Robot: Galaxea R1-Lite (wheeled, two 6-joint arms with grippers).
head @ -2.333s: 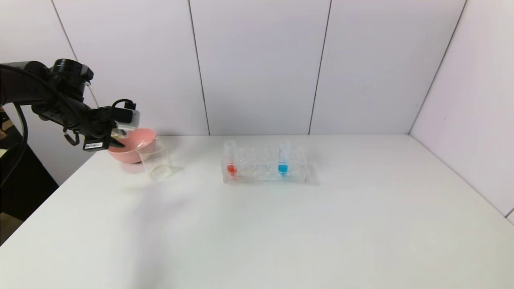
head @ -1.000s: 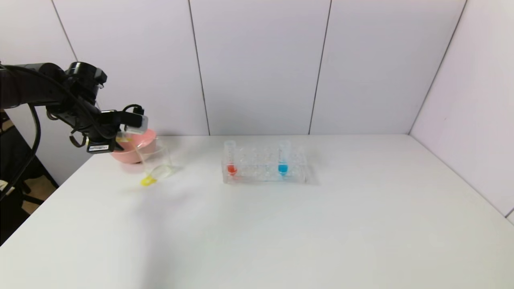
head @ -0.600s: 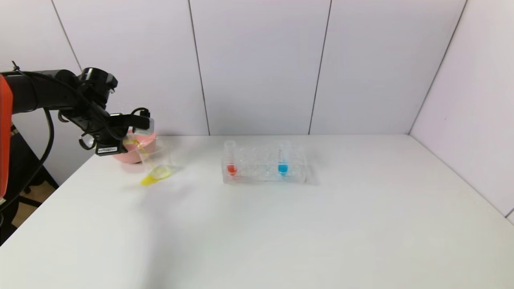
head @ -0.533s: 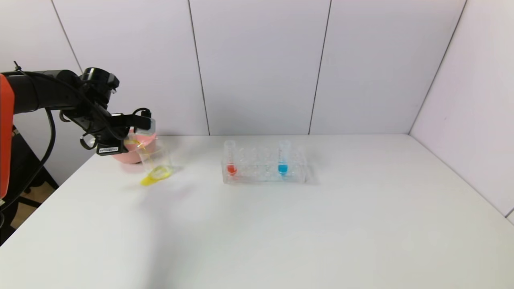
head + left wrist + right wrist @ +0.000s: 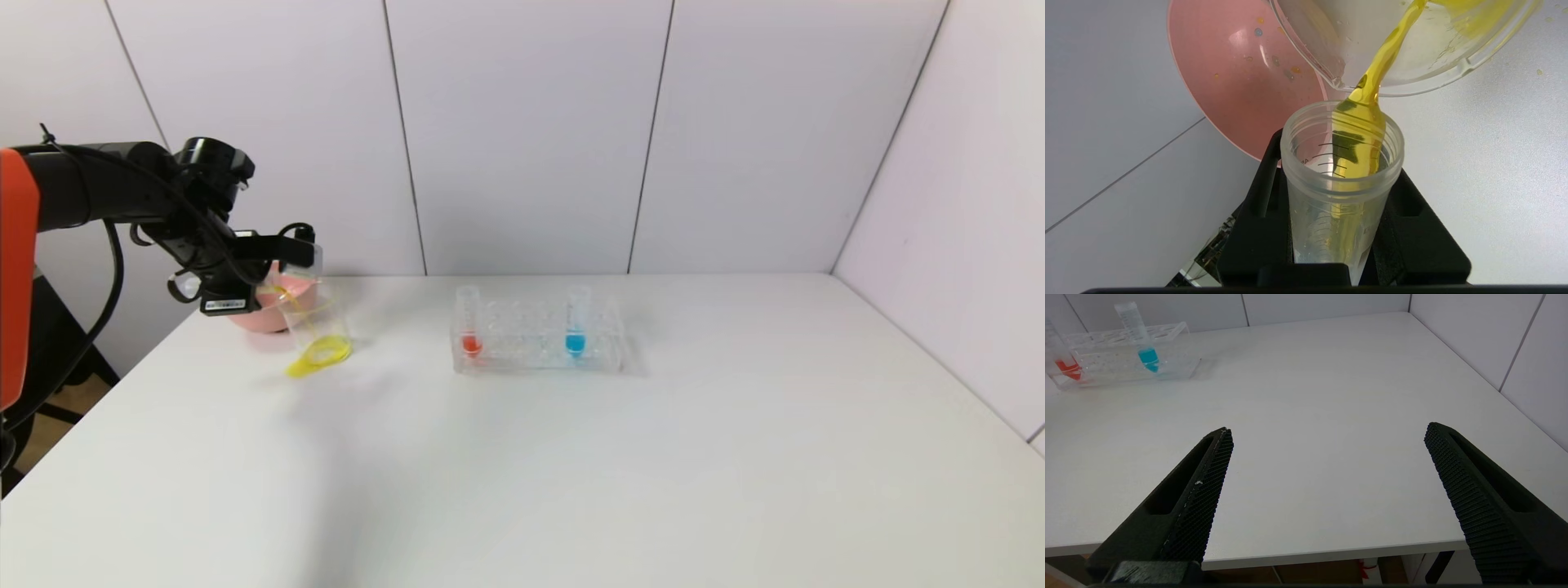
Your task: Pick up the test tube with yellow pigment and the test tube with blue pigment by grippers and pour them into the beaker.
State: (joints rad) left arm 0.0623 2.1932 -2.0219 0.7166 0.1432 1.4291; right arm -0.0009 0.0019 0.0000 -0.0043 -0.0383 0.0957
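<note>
My left gripper [image 5: 272, 286] is shut on the test tube with yellow pigment [image 5: 1341, 192] and holds it tipped, mouth down, over the clear beaker [image 5: 317, 325]. In the left wrist view my left gripper [image 5: 1341, 163] shows its black fingers [image 5: 1257, 228] on both sides of the tube, and a yellow stream runs from its mouth over the beaker's rim [image 5: 1470, 67]. Yellow liquid [image 5: 322, 353] lies at the beaker's bottom. The test tube with blue pigment [image 5: 575, 322] stands upright in the rack; it also shows in the right wrist view [image 5: 1141, 335]. My right gripper [image 5: 1327, 430] is open and empty above the table's front edge.
A pink bowl [image 5: 260, 309] stands right behind the beaker, at the table's back left; it also shows in the left wrist view [image 5: 1241, 77]. A clear tube rack [image 5: 539, 347] in the middle holds a red-liquid tube [image 5: 469, 322] at its left end. Small yellow drops [image 5: 1539, 72] dot the table.
My left arm has tipped the tube over the beaker. Yellow liquid has flowed out and gathered at the beaker's bottom. The rack and its tubes have not moved.
</note>
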